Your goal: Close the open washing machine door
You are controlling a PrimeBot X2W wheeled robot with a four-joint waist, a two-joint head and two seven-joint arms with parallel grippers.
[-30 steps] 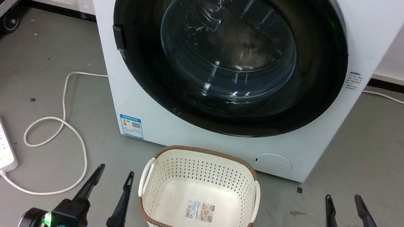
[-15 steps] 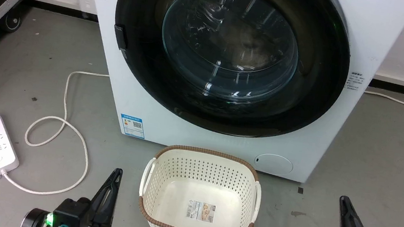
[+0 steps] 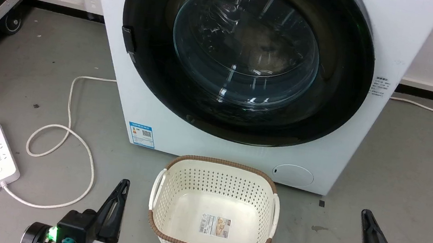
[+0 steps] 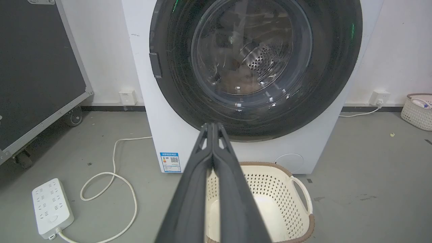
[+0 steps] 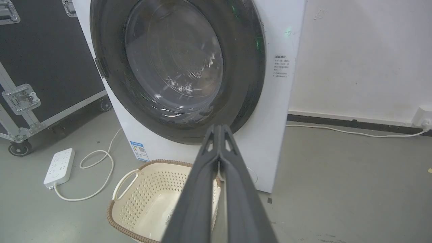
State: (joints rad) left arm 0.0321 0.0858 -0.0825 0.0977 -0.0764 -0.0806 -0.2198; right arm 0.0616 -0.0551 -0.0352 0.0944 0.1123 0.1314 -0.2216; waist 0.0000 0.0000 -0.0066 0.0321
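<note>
Sitting flush in the white front of the washing machine (image 3: 197,140), the washing machine door (image 3: 245,59) shows no gap around its black rim, so the closing step reads as done. Whether the latch is engaged cannot be told, so the only move likely left is a confirming press on the rim. Left gripper (image 3: 124,184) and right gripper (image 3: 366,214): both low near the floor, either side of the cream basket (image 3: 217,163), well apart from the door, fingers pointing toward the machine, jaws clenched on nothing.
</note>
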